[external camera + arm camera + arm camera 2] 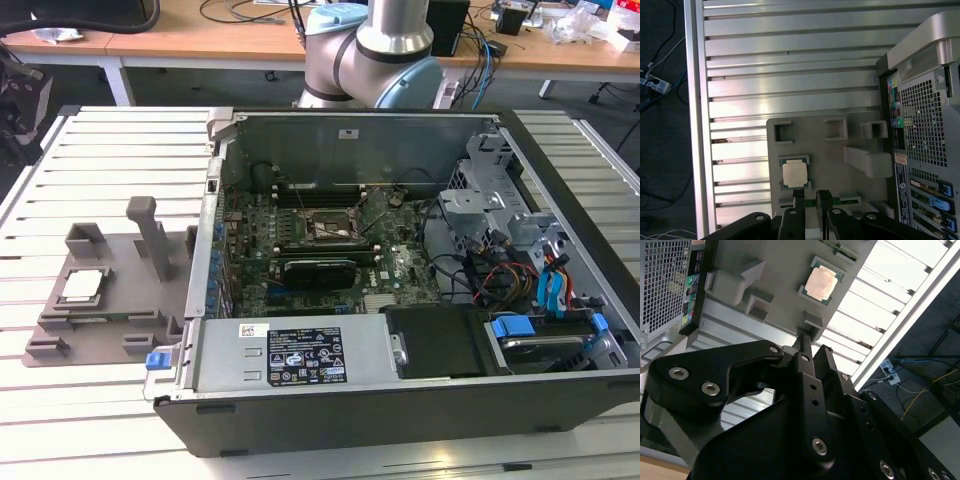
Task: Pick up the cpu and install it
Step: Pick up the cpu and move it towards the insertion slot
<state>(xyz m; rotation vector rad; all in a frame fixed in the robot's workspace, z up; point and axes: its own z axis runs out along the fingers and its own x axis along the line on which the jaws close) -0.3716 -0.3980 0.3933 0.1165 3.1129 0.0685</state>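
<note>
The cpu (82, 287) is a small silvery square chip lying flat in a recess of the grey fixture tray (120, 310), at the exterior view's left, beside the open computer case. It appears in both wrist views as the cpu (794, 174) and the cpu (821, 283). My gripper (810, 196) hangs above the tray, close to the chip but well apart from it. Its black fingers (799, 198) stand close together with a narrow gap and nothing between them. In the second wrist view the gripper (813, 346) points toward the tray edge. The black socket frame (330, 232) sits on the motherboard inside the case.
The open computer case (300, 360) takes up the middle of the slatted metal table (120, 150), with drive cages and cables at the exterior view's right. Upright posts (150, 225) rise from the fixture tray. The arm's base (380, 50) stands behind the case.
</note>
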